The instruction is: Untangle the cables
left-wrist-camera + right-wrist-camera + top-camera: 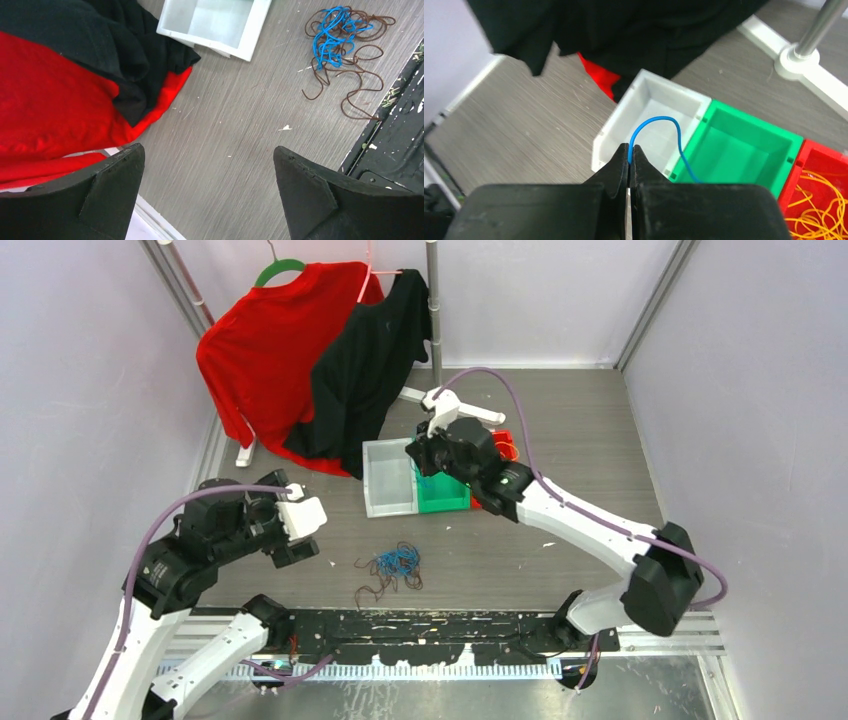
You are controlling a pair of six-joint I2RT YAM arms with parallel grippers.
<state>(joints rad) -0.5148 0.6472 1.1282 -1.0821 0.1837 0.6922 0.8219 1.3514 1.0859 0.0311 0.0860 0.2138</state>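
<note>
Nearest the lens, the right gripper [630,150]: clamped tight, pinching one blue cable [659,119], arched upward and then falling away across the wall between the grey bin [676,84] and the green bin [754,117]. Next along, a red bin [819,150] with yellow cables [819,205] inside.

Over at the left gripper [207,150]: spread wide, holding nothing, hanging above bare table [225,125]. Up and to the right of it, the rest of the job: a blue bunch [330,35] knotted into brown loops [355,85], lying flat just short of the black base strip [395,150].

Likely trouble: letting go here could leave the strand draped over the shared wall, or drop it in the wrong bin, with its lower end hidden beneath the fingers. Could also catch on the black garment [649,30] just behind the grey bin. Pulling blue out of the heap may well drag brown along, given so tight a knot.

No brand, label or lettering readable anywhere.
</note>
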